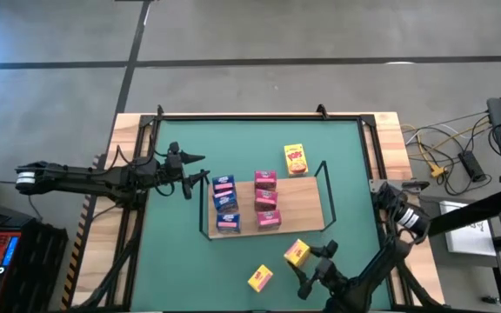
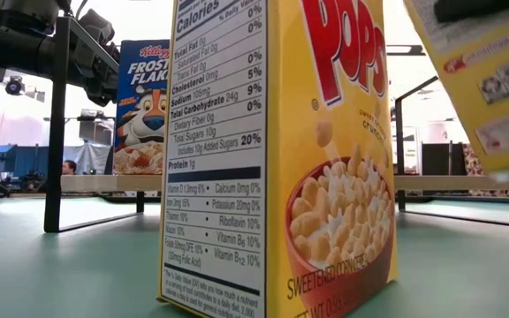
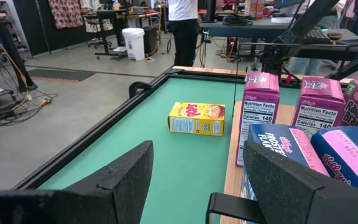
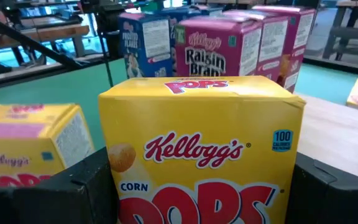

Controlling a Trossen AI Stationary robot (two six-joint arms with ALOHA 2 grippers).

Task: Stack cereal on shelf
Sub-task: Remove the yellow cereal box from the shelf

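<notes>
The shelf [image 1: 307,204] is a light-wood board with black rails in the middle of the green table. Three blue boxes [image 1: 226,202] and three pink boxes [image 1: 267,198] stand on it in two rows. One yellow box [image 1: 296,159] lies on the table beyond the shelf. Another yellow box [image 1: 260,278] stands upright near the near edge and fills the low view [image 2: 272,159]. My right gripper [image 1: 313,265] is shut on a third yellow box [image 1: 297,253]. My left gripper [image 1: 197,169] is open over the table, left of the shelf, with nothing between its fingers [image 3: 197,162]. My right gripper [image 4: 204,186] pinches the yellow box between its two fingers [image 4: 86,186], one on each narrow side [image 4: 120,186]. They come from the table's near right side, roughly level. The box is lifted clear of the table and tilted [image 2: 484,79].
A raised black frame [image 1: 259,116] runs round the table. The shelf's thin black rails [image 1: 326,187] stand up at its ends. Bare green table lies left of the shelf and along the far side. Cables [image 1: 446,152] lie off the table's right. A person [image 3: 182,25] stands beyond the table.
</notes>
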